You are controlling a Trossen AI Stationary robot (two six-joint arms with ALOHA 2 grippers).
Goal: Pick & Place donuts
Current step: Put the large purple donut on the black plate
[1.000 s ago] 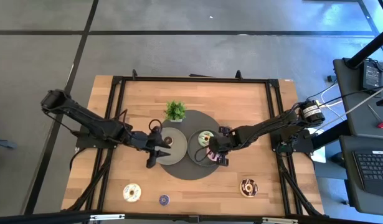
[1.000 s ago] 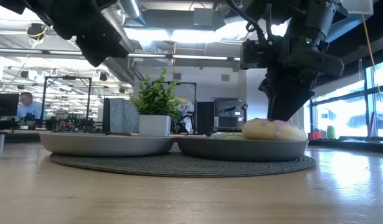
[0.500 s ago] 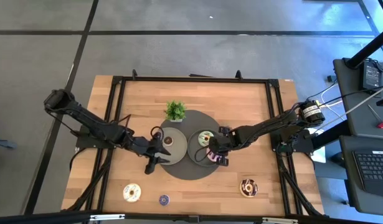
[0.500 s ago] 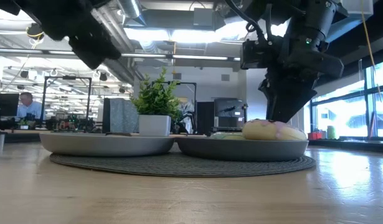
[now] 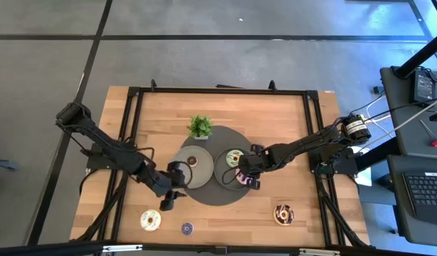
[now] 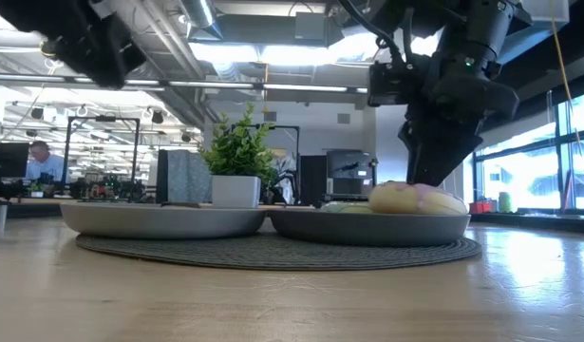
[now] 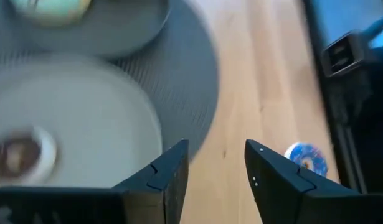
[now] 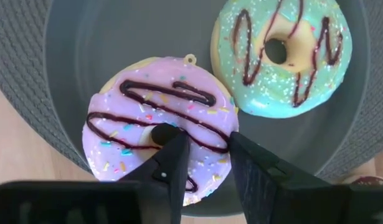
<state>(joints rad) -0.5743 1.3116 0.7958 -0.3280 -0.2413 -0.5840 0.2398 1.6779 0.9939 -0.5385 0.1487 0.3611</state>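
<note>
The pink iced donut (image 8: 157, 146) and the green iced donut (image 8: 281, 53) lie flat in the right grey plate (image 5: 222, 168). My right gripper (image 8: 205, 140) stands over the pink one, part open. A tiny brown donut (image 5: 192, 161) lies in the left plate (image 5: 197, 174). The cream donut (image 5: 150, 220), the tiny purple donut (image 5: 187, 228) and the dark chocolate donut (image 5: 283, 213) lie on the bare table near its near edge. My left gripper (image 5: 168, 200) hovers open over the wood just off the dark mat, between the left plate and the cream donut. My right gripper has its fingers parted over the pink donut's ring, between its hole and its outer edge (image 8: 210, 127). One finger (image 8: 172, 155) stands in the hole and the other outside the ring, coming from above and pointing down. The donut lies flat on the plate (image 6: 367, 226).
A small green potted plant (image 5: 200, 126) stands at the far edge of the round dark mat (image 5: 211, 193). A black frame runs around the table. Bare wood lies to the left, right and near side of the mat. A person shows far back in the room.
My left gripper has drawn back from over the left plate toward the table's near edge, off the mat and toward the cream donut, sinking a little. The tiny brown donut stays in the left plate.
</note>
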